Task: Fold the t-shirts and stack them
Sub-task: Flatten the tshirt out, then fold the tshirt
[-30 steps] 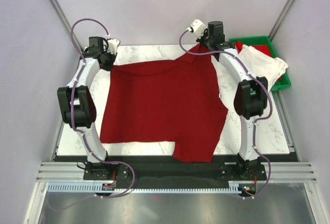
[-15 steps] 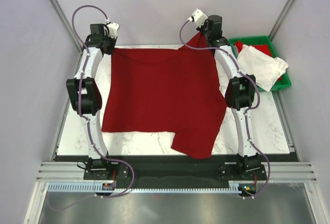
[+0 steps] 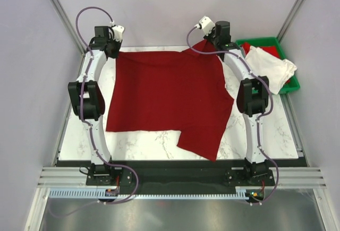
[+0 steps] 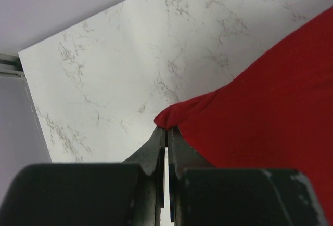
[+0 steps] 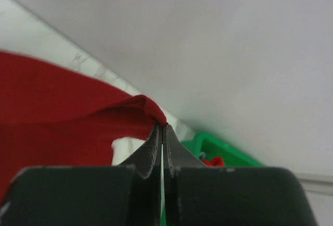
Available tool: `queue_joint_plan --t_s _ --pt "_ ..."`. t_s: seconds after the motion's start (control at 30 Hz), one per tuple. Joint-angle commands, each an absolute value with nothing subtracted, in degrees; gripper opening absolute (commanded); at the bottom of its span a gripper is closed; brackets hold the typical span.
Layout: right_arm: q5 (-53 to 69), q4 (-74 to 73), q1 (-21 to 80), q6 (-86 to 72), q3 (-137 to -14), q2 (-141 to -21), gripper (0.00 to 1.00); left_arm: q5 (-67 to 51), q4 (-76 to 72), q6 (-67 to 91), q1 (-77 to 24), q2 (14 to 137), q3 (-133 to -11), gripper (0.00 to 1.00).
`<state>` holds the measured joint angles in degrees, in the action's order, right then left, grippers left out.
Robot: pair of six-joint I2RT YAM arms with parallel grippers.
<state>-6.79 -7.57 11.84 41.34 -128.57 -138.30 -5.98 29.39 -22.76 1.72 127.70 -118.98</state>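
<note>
The dark red t-shirt (image 3: 167, 101) lay spread over most of the marble table (image 3: 138, 145), its far edge running between the two hands and one part reaching toward the near edge on the right. The left hand (image 4: 167, 131) was pinched tight on the shirt's far-left corner, a small bunch of red cloth at its fingertips. The right hand (image 5: 162, 128) was likewise clamped on the far-right corner, raised so the cloth draped down from it. The off-white t-shirt (image 3: 272, 65) sat crumpled in the green bin (image 3: 291, 86) beside the table's far-right corner.
</note>
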Motion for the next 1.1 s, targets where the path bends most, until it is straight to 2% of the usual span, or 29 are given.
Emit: queue_joint_plan --t_s 0.0,0.17,0.6,1.07 --pt "-2.03 -13.17 12.65 36.57 -122.98 -125.52 0.00 -10.79 27.33 -21.45 1.76 117.26 -115.68 0.02" --pt "-0.79 -18.54 14.50 36.04 -112.18 -116.48 0.00 -12.04 27.42 -22.41 1.85 112.33 -108.03 0.02" --pt "-1.93 -25.58 17.23 34.72 -99.76 -104.33 0.00 -12.57 28.04 -26.10 1.76 104.50 -94.58 0.02" --pt "-3.78 -26.72 15.21 34.63 -95.10 -99.32 0.00 -9.40 25.05 -33.03 2.55 108.63 -95.89 0.02"
